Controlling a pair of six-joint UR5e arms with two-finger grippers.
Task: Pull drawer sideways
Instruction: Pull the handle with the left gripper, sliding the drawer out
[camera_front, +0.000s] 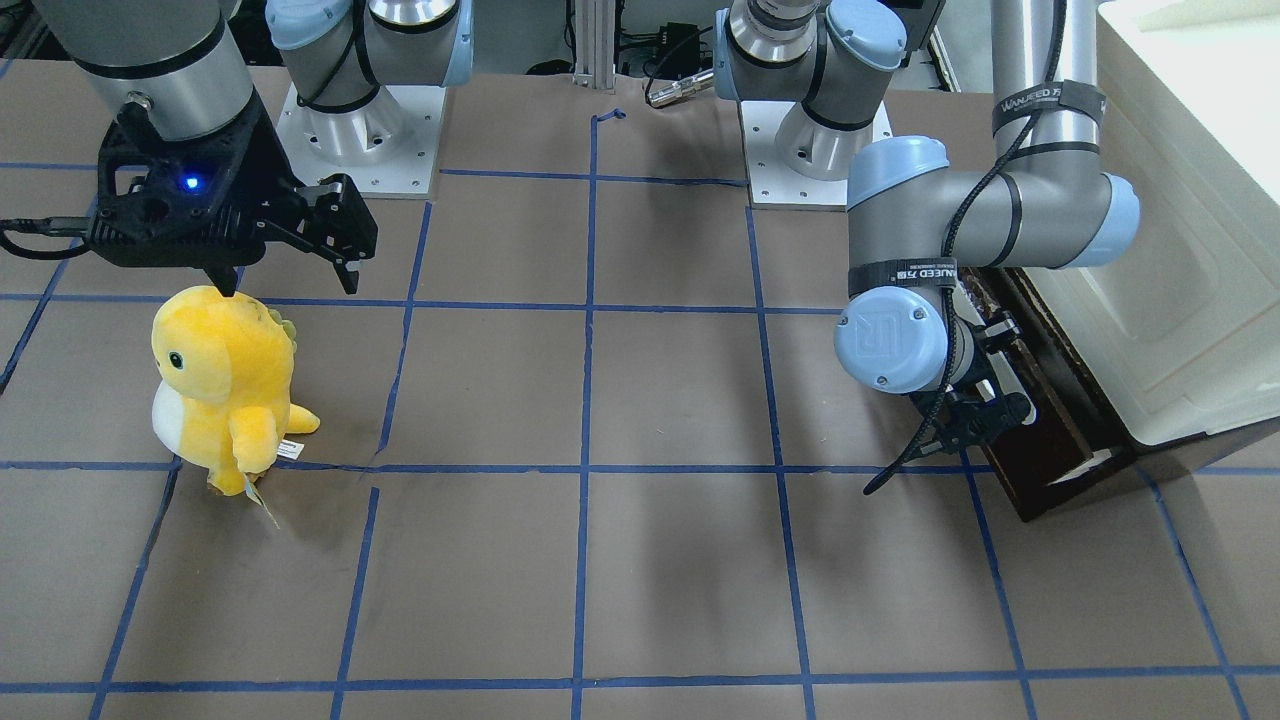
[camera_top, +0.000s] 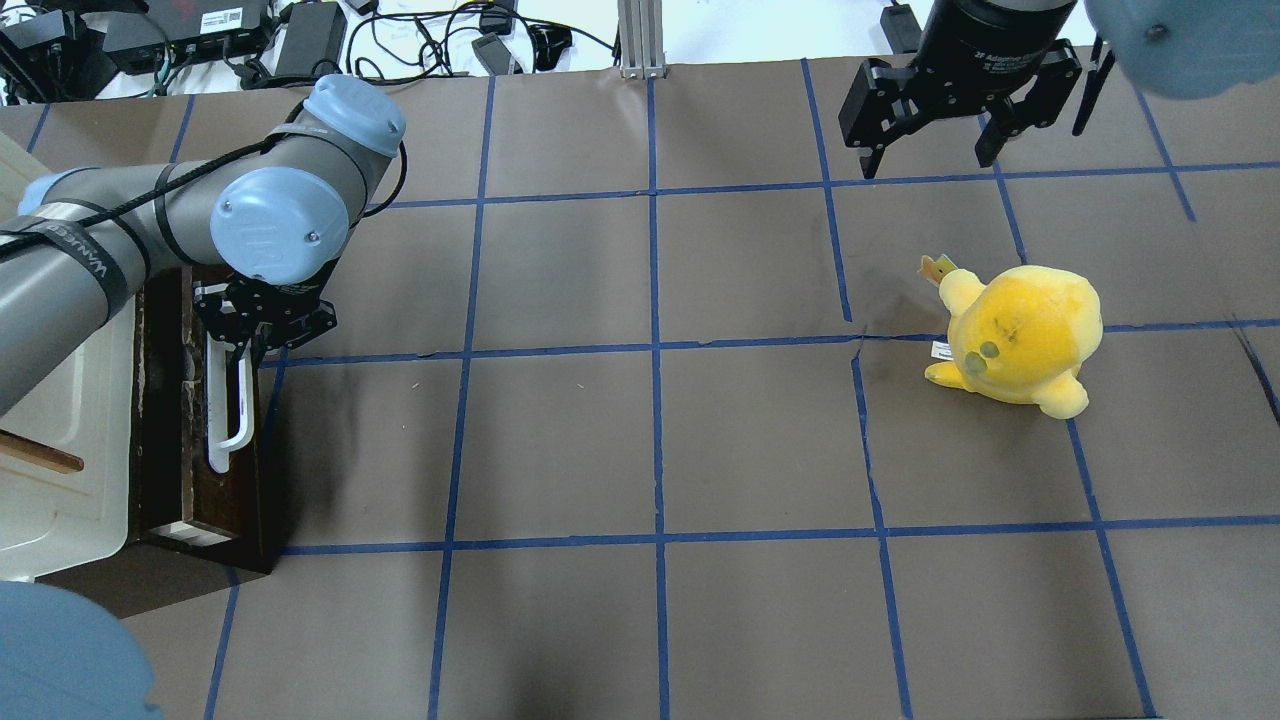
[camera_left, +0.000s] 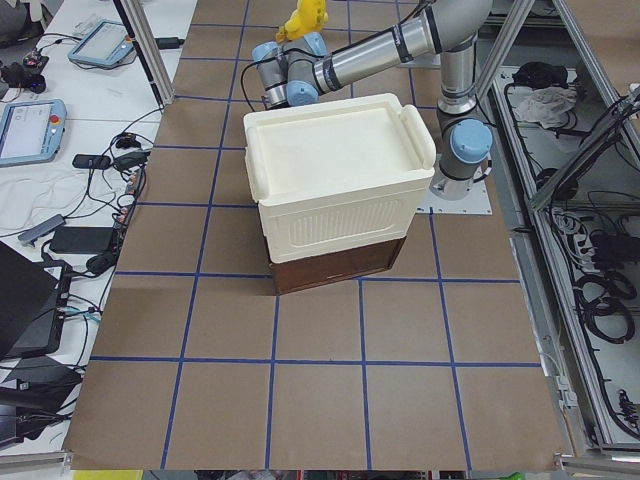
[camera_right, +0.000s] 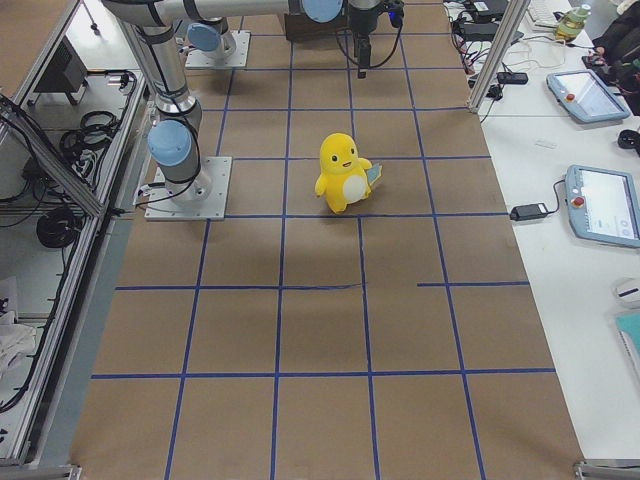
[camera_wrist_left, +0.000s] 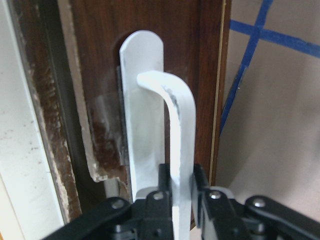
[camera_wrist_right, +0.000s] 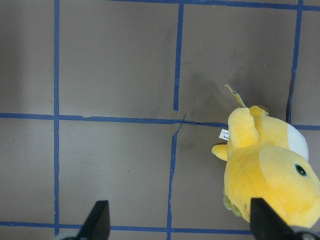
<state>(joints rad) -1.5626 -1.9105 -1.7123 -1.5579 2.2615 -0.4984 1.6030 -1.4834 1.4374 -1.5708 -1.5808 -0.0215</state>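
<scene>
The dark brown drawer (camera_top: 190, 440) sits at the bottom of the cream-white cabinet (camera_top: 60, 470) at the table's left end. Its front stands slightly out from the cabinet body. It also shows in the front view (camera_front: 1045, 430) and the left wrist view (camera_wrist_left: 100, 75). My left gripper (camera_top: 240, 345) is shut on the drawer's long white bar handle (camera_top: 230, 425). In the left wrist view the black fingers (camera_wrist_left: 162, 182) clamp the bar (camera_wrist_left: 177, 125) near its bent end. My right gripper (camera_top: 927, 165) hangs open and empty above the table, far from the drawer.
A yellow plush toy (camera_top: 1020, 335) stands on the brown gridded table at the right, just in front of my right gripper (camera_wrist_right: 180, 225). Cables and power supplies (camera_top: 300, 30) lie beyond the table's far edge.
</scene>
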